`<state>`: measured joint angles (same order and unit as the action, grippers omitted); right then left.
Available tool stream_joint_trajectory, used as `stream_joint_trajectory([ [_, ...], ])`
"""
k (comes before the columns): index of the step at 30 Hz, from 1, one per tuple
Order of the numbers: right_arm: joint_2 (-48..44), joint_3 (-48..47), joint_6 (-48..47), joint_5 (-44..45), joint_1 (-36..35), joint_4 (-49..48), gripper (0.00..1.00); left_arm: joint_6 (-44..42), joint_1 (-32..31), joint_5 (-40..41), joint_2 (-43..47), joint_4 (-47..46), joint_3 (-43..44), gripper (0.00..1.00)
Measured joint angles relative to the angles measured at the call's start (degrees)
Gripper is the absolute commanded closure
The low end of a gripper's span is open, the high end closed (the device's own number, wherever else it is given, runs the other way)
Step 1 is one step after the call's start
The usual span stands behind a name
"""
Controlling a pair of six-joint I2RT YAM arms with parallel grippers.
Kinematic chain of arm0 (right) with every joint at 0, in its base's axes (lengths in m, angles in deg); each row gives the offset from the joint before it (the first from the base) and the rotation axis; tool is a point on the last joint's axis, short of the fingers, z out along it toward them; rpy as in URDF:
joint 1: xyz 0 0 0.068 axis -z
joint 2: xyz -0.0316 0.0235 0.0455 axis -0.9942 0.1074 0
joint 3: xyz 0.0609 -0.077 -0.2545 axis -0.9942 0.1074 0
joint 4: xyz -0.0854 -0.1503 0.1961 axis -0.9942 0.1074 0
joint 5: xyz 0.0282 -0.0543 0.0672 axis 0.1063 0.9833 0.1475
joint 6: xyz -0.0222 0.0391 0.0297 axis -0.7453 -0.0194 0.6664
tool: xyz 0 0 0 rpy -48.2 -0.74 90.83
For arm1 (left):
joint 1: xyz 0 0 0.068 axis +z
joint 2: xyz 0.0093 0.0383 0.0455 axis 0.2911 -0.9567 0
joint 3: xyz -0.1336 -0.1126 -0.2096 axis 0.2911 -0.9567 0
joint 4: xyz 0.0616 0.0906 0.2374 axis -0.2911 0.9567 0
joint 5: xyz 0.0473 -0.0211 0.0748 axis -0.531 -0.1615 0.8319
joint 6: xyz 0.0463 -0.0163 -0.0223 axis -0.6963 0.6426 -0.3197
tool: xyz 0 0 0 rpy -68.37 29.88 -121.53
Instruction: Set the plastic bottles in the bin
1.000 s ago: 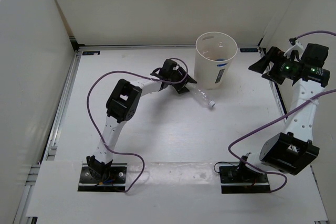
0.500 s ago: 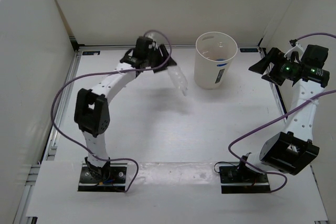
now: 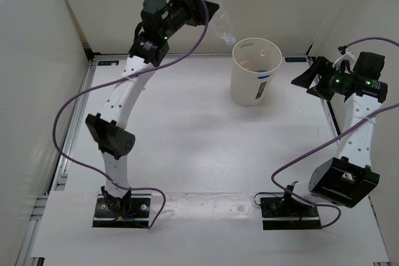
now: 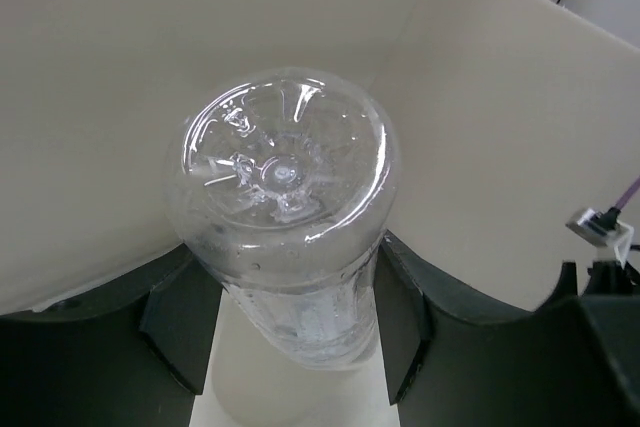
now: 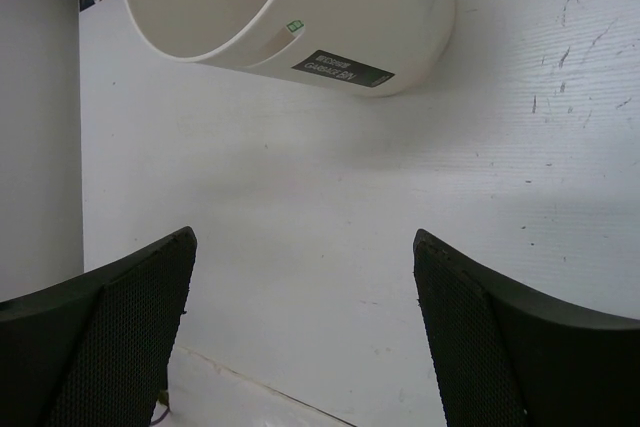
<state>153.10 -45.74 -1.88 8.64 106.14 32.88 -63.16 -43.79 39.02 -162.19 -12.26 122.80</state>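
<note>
Bottle in grip: we see the left gripper [image 3: 206, 12] raised high at the upper middle of the overhead frame. Its jaws are clamped on the plain clear bottle [image 3: 223, 28], which slants down and right, just up and left of the rim of the bin [image 3: 249, 88]. In the left wrist view the bottle's moulded base faces us, pinched between the black fingers [image 4: 180, 317]. The bin stands upright on the table [image 3: 206, 147], right of centre in the overhead frame. The right gripper [image 3: 310, 74] hangs at the right of the frame beside the bin, jaws spread wide apart and holding nothing.
</note>
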Motion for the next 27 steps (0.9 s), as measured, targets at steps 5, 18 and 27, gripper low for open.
stream_joint_trajectory([
  [5, 0.0, 0.0, -0.1, -0.1, -0.3, 0.0, 0.10, -2.1, -3.3, 1.8, -13.7, -0.5, 16.2, 0.66],
  [18, 0.0, 0.0, -0.4, -0.2, 1.0, 0.1, 0.10, -9.0, -11.4, 5.1, -21.2, 3.5, 13.4, 0.11],
  [27, 0.0, 0.0, 1.4, 0.3, 1.9, 0.0, 0.10, -13.8, -12.3, 9.8, -20.8, 4.8, 12.8, 0.00],
])
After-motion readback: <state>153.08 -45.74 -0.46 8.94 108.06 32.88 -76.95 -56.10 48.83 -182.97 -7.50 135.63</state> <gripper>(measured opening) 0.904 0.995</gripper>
